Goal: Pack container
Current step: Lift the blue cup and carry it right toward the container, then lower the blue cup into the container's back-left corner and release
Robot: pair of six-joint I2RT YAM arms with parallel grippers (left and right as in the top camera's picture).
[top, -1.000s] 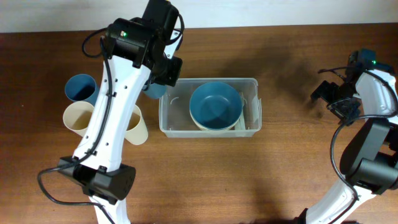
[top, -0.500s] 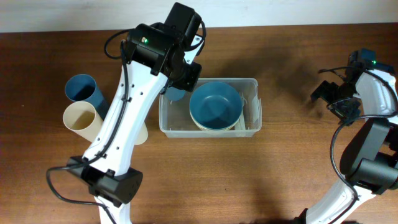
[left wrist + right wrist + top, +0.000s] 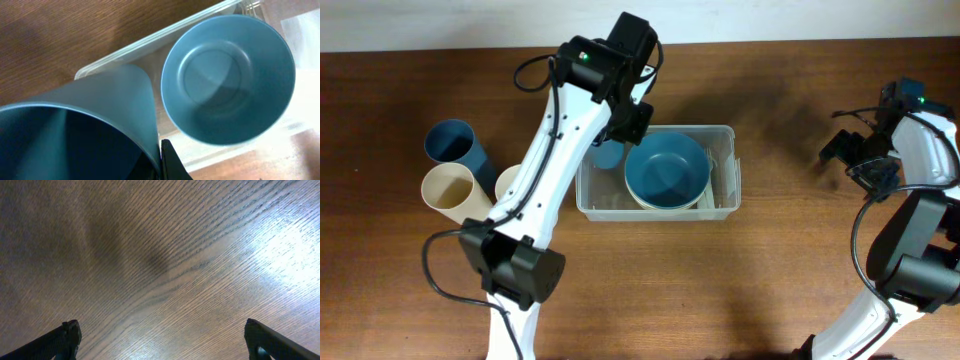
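The clear container [image 3: 724, 190] sits mid-table and holds a blue bowl [image 3: 666, 170] stacked on a cream bowl. My left gripper [image 3: 617, 135] is shut on a tall blue cup [image 3: 607, 155] and holds it over the container's left end, beside the bowl. In the left wrist view the blue cup [image 3: 85, 130] fills the lower left, pinched at its rim by my finger [image 3: 170, 162], with the bowl [image 3: 227, 77] and the container's rim [image 3: 130, 50] beyond. My right gripper [image 3: 855, 155] is open and empty at the far right, above bare wood [image 3: 165, 270].
Left of the container stand another blue cup [image 3: 453, 145] and two cream cups [image 3: 452, 195], one [image 3: 508, 183] partly hidden under my left arm. A flat white piece [image 3: 730, 172] stands along the container's right wall.
My left gripper has carried the blue cup to the right, from the container's outer left corner to above its left end. The right arm has not moved.
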